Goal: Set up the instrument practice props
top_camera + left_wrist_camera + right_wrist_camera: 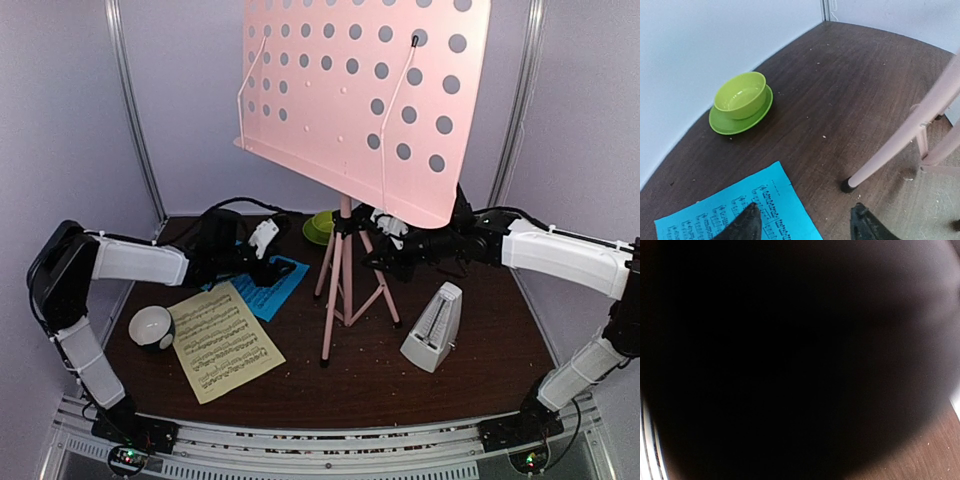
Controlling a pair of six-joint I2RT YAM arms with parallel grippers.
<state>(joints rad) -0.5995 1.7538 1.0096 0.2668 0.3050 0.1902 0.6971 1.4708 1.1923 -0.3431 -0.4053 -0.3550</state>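
- The pink music stand (355, 100) is seen in the centre of the top view, its punched desk filling the upper middle and its tripod legs planted on the table (490, 395). The right gripper (383, 252) is pressed close to the stem just under the desk. Whether its fingers are clamped on the stem or only beside it cannot be told, since the right wrist view is almost wholly dark. So tall and top-heavy a stand could be tipped or skated sideways if that arm were swung away without a clean release.
- The pale-yellow page (222, 340) is laid flat at lower left, not on the desk. Being thin and flush with the table, it could be creased or pushed along rather than lifted.
- The blue page (767, 192) lies left of the stand's legs, beneath the left gripper (807, 227). The fingers (751, 222) are held apart with nothing between them. If only a corner were pinned, the sheet could be torn or dragged against the near leg.
- The white metronome (435, 325) stands right of the legs, below the right forearm in the top view, and could be toppled by a low elbow.
- The green bowl (740, 97), at upper left of the left wrist view, could be struck by a left arm reaching that way.
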